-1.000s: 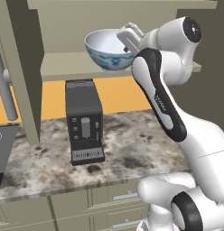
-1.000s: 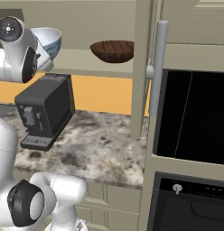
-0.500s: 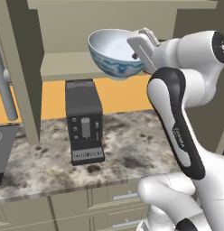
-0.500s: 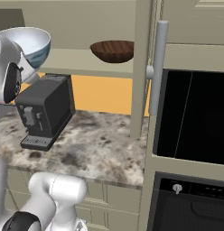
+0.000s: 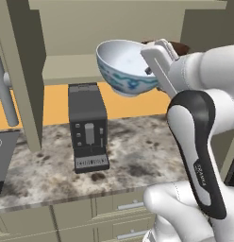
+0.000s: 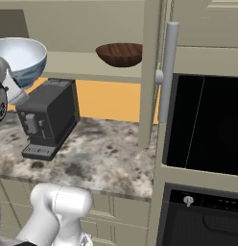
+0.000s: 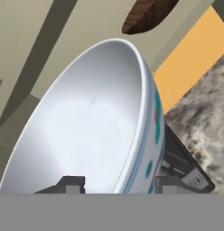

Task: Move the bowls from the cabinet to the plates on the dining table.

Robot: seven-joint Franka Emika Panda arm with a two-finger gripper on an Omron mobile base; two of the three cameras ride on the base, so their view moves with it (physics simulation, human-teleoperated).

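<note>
My gripper (image 5: pixel 154 64) is shut on the rim of the white bowl with the blue pattern (image 5: pixel 124 69), which hangs tilted in the air in front of the open cabinet (image 5: pixel 67 66), above the counter. In the hand view this bowl (image 7: pixel 95 126) is very near, and its rim runs between the two fingertips (image 7: pixel 71 184). The same bowl (image 6: pixel 20 58) shows at the left edge of the right base view. The dark brown bowl (image 6: pixel 120 54) sits upright on the cabinet shelf (image 6: pixel 82 67), and part of it shows behind the hand (image 5: pixel 179 47). The plates and the dining table are out of view.
A black coffee machine (image 5: pixel 88 127) stands on the speckled stone counter (image 5: pixel 137 156) directly under the held bowl. The open cabinet door with a silver bar handle (image 6: pixel 166 72) hangs to the right, next to a dark wall oven (image 6: pixel 207 125). Drawers (image 5: pixel 128 208) run below the counter.
The white bowl has come out of the cabinet in the gripper, away from the shelf and slightly lower. The arm has drawn back toward the base. The brown bowl has not moved.
</note>
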